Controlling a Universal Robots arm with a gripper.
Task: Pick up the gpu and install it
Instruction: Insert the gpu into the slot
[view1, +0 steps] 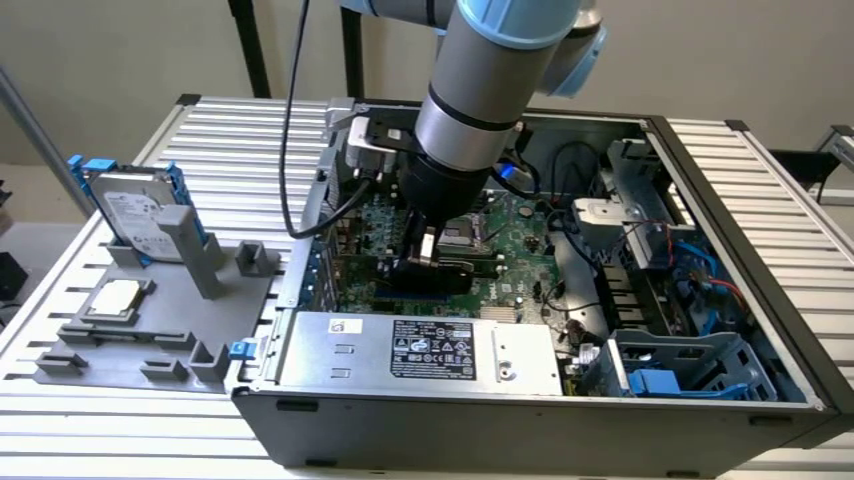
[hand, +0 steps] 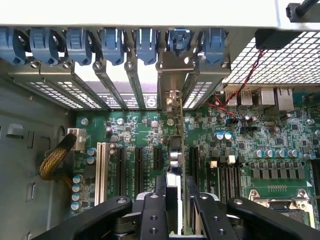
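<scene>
The arm reaches down into the open case (view1: 694, 330), which lies on its side on a slatted table (view1: 240, 130). The gripper (view1: 435, 255) hangs over the motherboard (view1: 514, 225), in the case's left half as the exterior view sees it, just beyond the power supply (view1: 420, 350) that fills the near left corner. Its fingers (hand: 199, 200) are clamped on the gpu (hand: 179, 150), one on each face of the thin card, which stands on edge between them. In the wrist view the card runs straight away from the gripper toward the row of slot covers (hand: 100, 85) at the case's wall, its silver bracket (hand: 172, 75) standing upright in one opening of that row, under the line of blue clips (hand: 145, 42). The card's lower edge sits down among the long black slots (hand: 137, 165) of the board; whether it is fully seated cannot be told. To the exterior view's left of the case, a grey holder (view1: 147, 330) lies on the table, with a hard drive (view1: 134, 215) standing upright in blue rails at its far end and a small square cpu (view1: 114, 297) lying flat nearer. At the case's right, a drive cage (view1: 687, 365) holds blue fittings near the front corner.
</scene>
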